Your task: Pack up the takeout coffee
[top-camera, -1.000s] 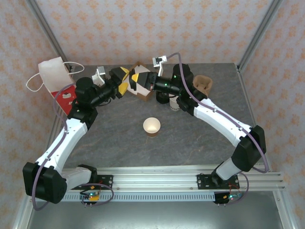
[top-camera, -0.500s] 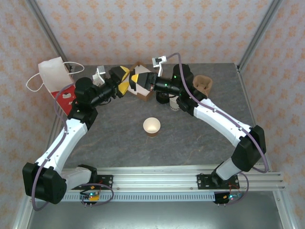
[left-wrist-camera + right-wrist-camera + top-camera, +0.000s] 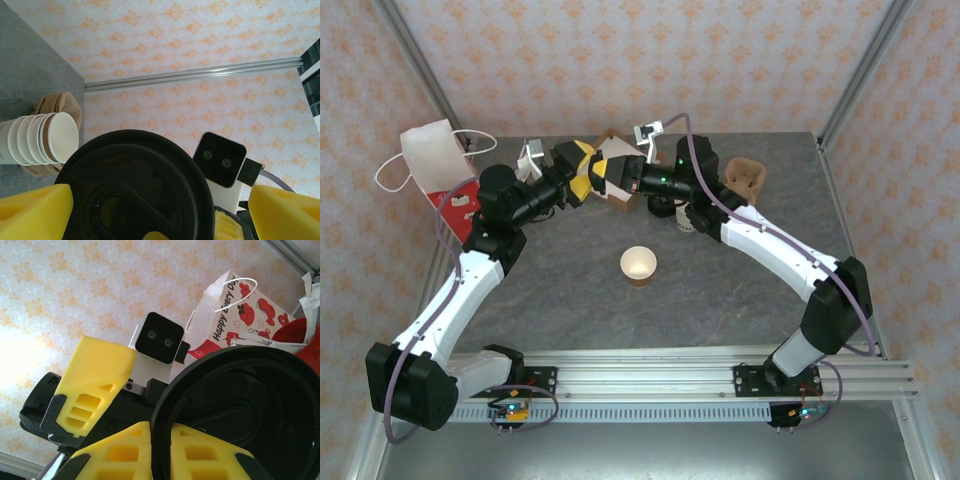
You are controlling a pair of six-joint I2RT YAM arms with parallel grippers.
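right tool [image 3: 161, 440] is pinching the black lid [image 3: 240, 405] by its rim, up off the surface [image 3: 570, 290]. left tool [image 3: 160, 200] is spread wide either side of that same lid. the lidless coffee cup [image 3: 638, 264] stands mid-surface, roughly 5 o'clock from both tools, about equally near either arm

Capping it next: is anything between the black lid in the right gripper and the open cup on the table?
Nothing visible. The right gripper pinches the black lid beyond the open cup; bare table lies between.
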